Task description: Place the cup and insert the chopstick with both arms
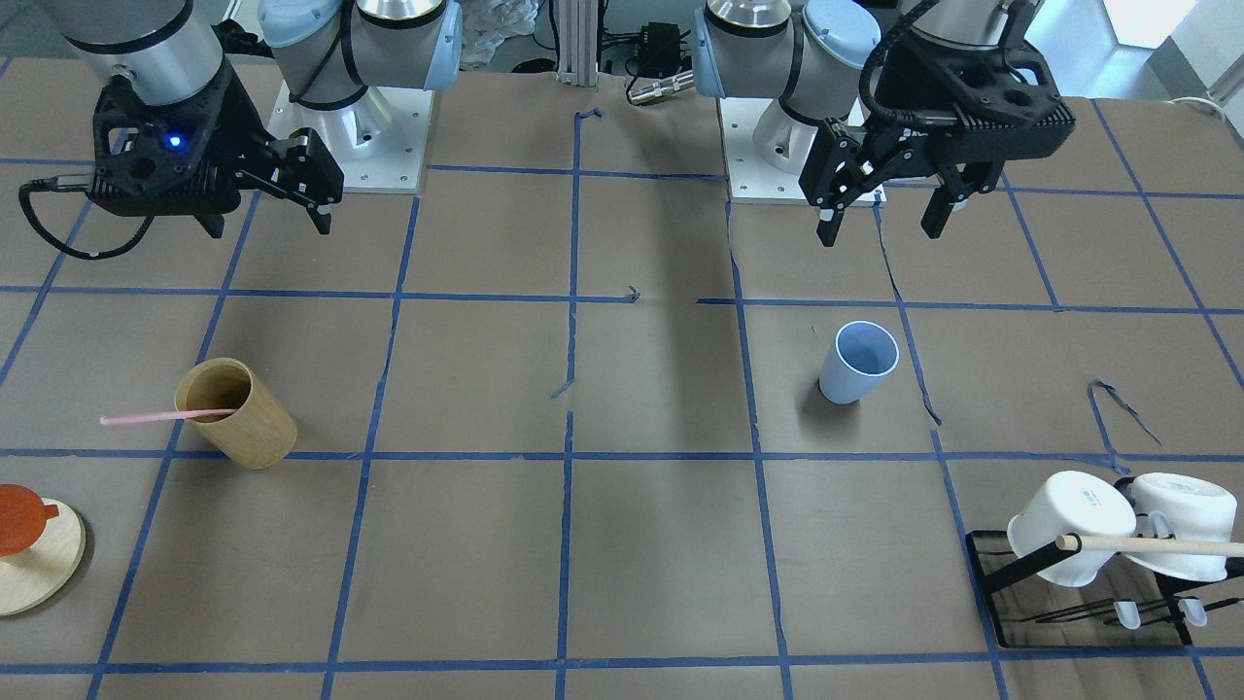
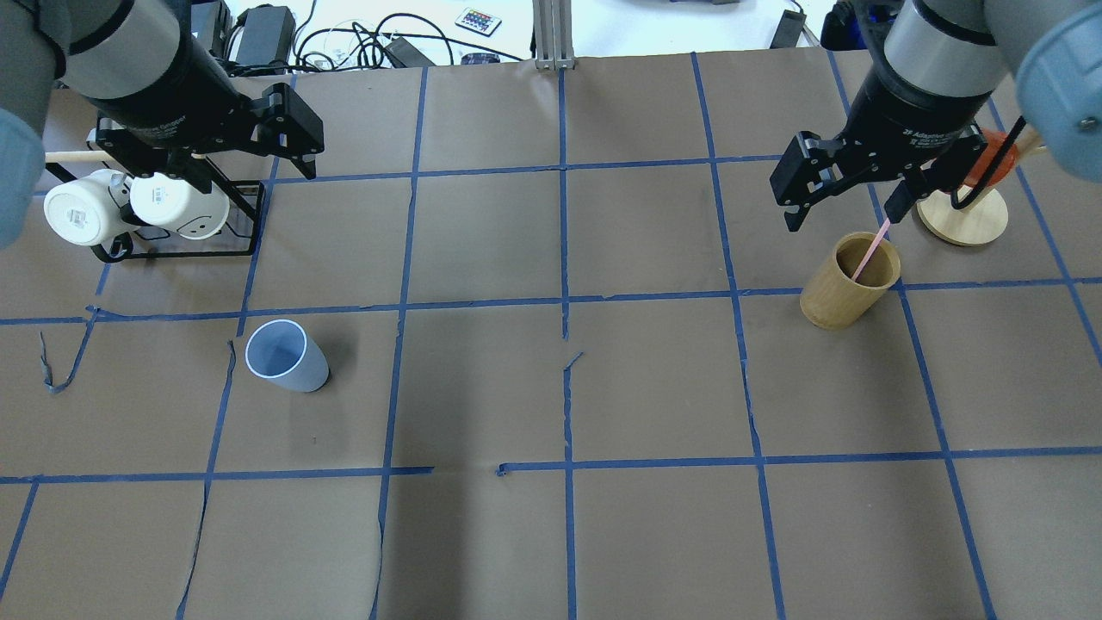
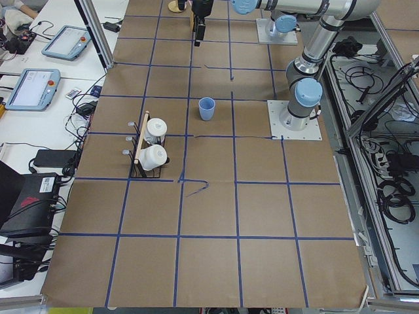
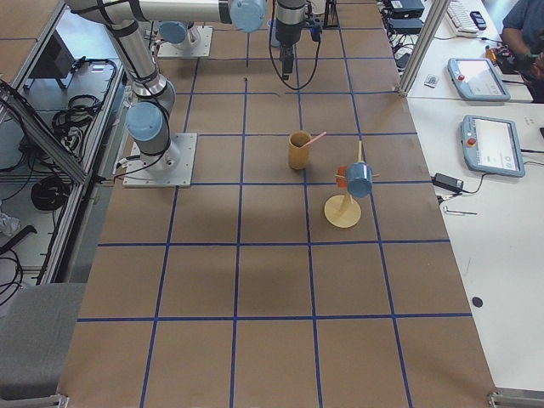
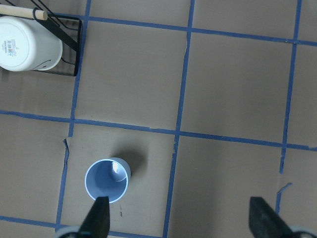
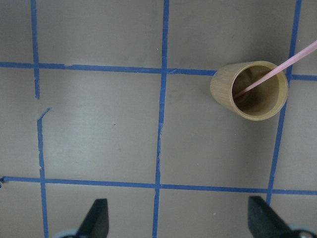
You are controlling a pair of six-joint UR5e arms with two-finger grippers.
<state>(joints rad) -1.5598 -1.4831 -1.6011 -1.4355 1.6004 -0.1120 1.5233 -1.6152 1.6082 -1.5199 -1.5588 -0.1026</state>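
Observation:
The light blue cup (image 1: 857, 363) stands upright on the brown paper; it also shows in the overhead view (image 2: 284, 356) and the left wrist view (image 5: 107, 180). My left gripper (image 1: 880, 219) hangs open and empty high above the table, about as far from the robot's base as the cup; its fingertips (image 5: 99, 220) frame the bottom edge of the left wrist view. The pale pink chopstick (image 1: 165, 417) leans inside a tan wooden cylinder (image 1: 238, 413), its top sticking out. My right gripper (image 2: 842, 213) is open and empty, above and just beyond the cylinder (image 2: 848, 280).
A black wire rack (image 1: 991, 574) holds two white mugs (image 2: 86, 211) on a wooden dowel, on my left side. A round wooden stand (image 2: 962, 215) with an orange piece stands beyond the tan cylinder. Blue tape lines grid the paper.

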